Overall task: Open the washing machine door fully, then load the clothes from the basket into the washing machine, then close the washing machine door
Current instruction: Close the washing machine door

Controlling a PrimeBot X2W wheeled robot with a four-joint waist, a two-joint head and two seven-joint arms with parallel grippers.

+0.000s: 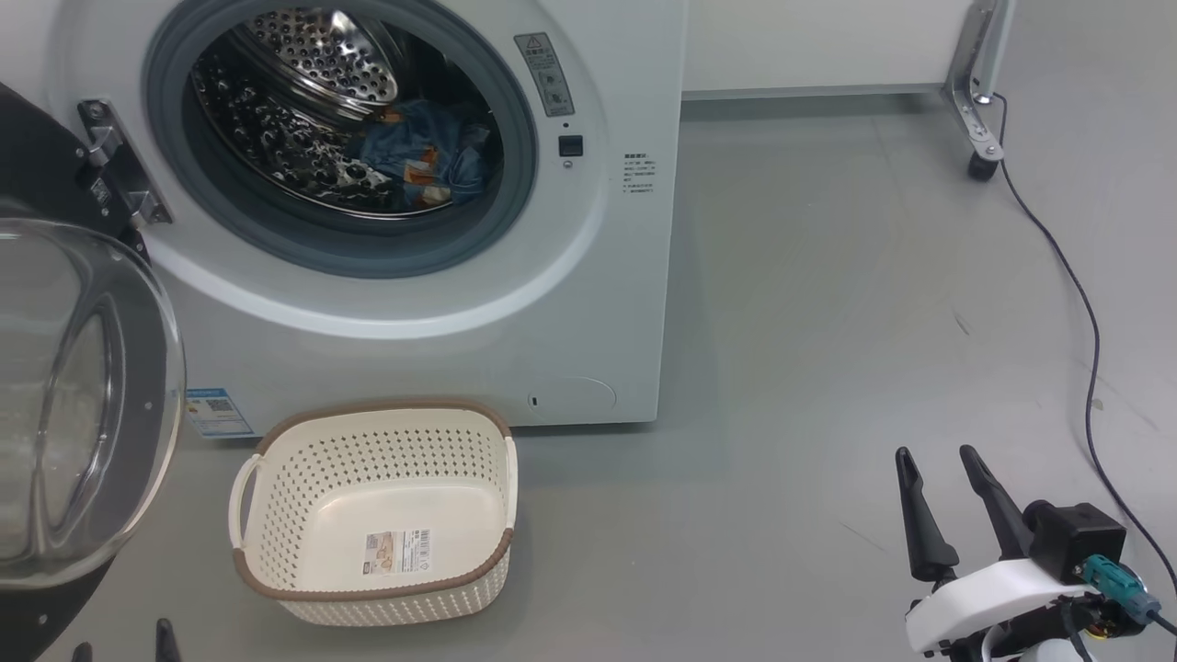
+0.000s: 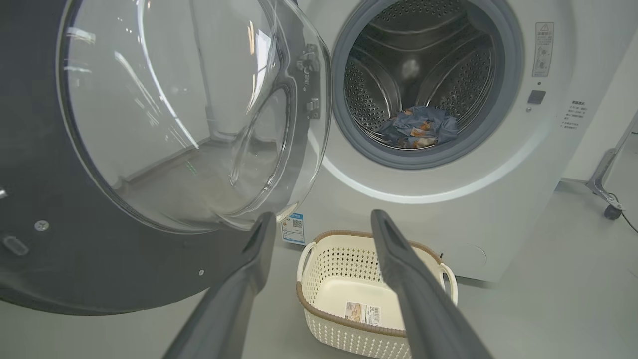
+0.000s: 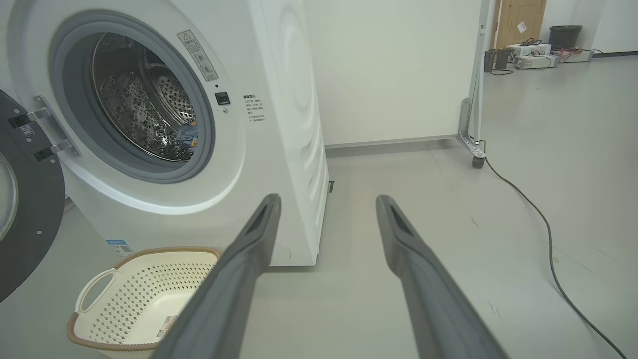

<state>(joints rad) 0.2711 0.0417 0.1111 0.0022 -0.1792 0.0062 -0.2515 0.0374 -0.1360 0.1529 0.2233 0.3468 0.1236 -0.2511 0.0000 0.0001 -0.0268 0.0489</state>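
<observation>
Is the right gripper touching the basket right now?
Apart. The head view shows bare floor between the right gripper and the basket.

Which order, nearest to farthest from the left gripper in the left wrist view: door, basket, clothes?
From the left gripper:
1. Door, at the left, its glass close beside the gripper.
2. Basket, on the floor just ahead.
3. Clothes, back inside the drum.

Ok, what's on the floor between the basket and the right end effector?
Nothing: just bare grey floor lies between the basket and the right end effector, as the head view shows.
</observation>
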